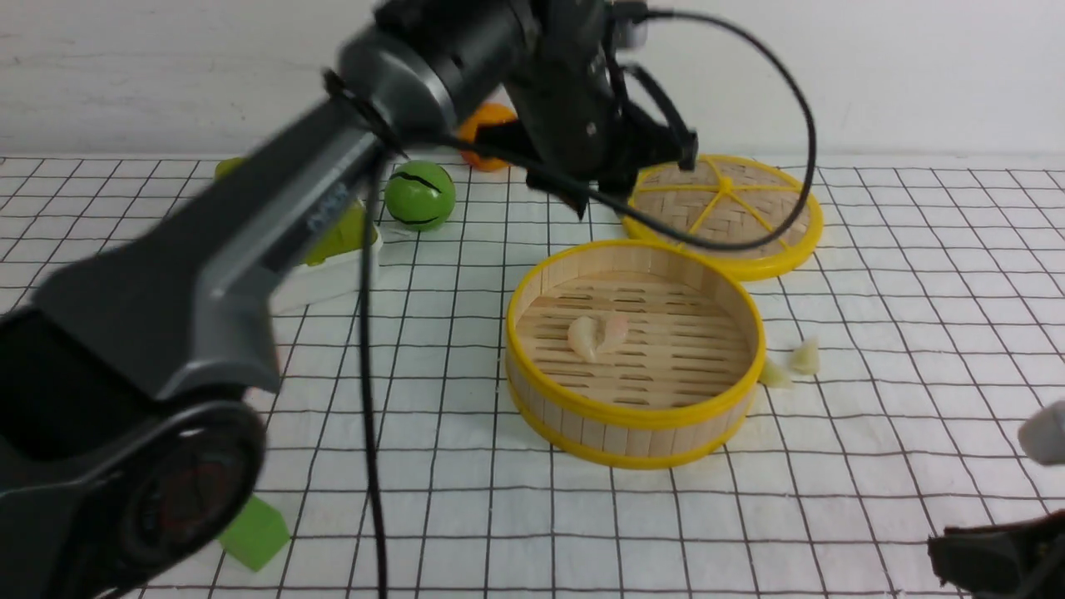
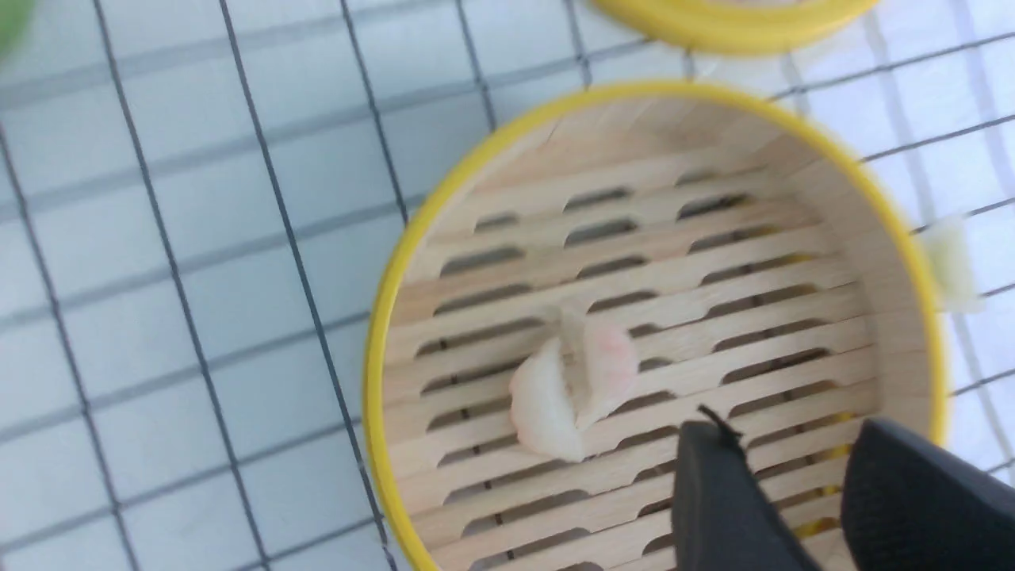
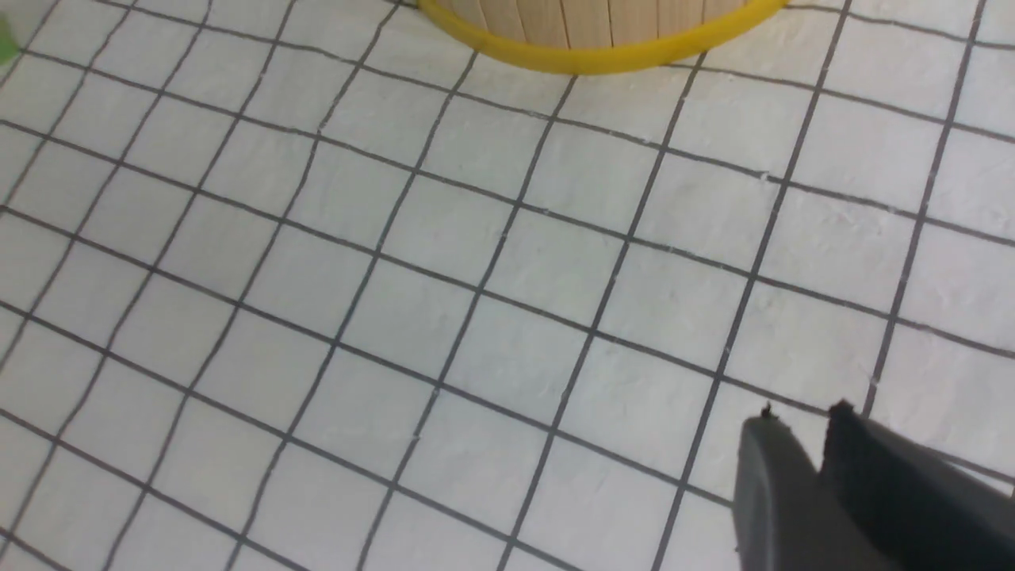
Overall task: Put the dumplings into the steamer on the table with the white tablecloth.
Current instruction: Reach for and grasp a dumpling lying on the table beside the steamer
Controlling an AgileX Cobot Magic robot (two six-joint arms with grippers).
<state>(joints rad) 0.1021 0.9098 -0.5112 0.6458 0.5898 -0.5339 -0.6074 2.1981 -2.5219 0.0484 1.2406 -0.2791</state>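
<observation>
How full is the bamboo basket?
Partly: two dumplings lie on the basket floor; two other dumplings sit outside on the cloth.

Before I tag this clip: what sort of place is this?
Likely a robot test bench, not a kitchen: grid-printed white tablecloth, toy dumplings in a bamboo steamer, bare white wall behind.

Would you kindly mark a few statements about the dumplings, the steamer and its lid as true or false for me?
1. Two pale pinkish-white crescent dumplings lie on the slatted floor of the round bamboo steamer. True.
2. The two pale yellow-green dumplings are in the steamer as well. False: they lie on the white grid-lined tablecloth, just off the steamer's right side.
3. The flat woven yellow-rimmed lid covers the steamer. False: it lies on the cloth behind the steamer, which is uncovered.
4. The left gripper is open and holds nothing. True.
</observation>
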